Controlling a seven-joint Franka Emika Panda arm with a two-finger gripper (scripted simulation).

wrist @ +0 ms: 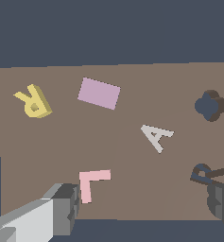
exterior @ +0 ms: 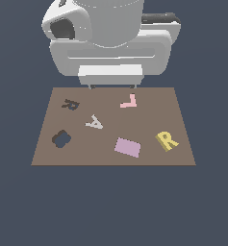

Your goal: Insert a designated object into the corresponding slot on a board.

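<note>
Thick yellow R (exterior: 167,141) on flat brown board (exterior: 149,120)

Yellow R (exterior: 167,141) lies alone near the board's (exterior: 110,156) corner on the exterior view's right; bare board on all its sides. Nearest piece is the mauve rectangle (exterior: 127,147), apart from it. R-shaped slot (exterior: 70,104) sits uncovered on the opposite side. Grey A (exterior: 94,123) and pink L (exterior: 129,101) lie between the two, both flat and low. Blob cutout (exterior: 61,139) near the slot, apart.
</note>
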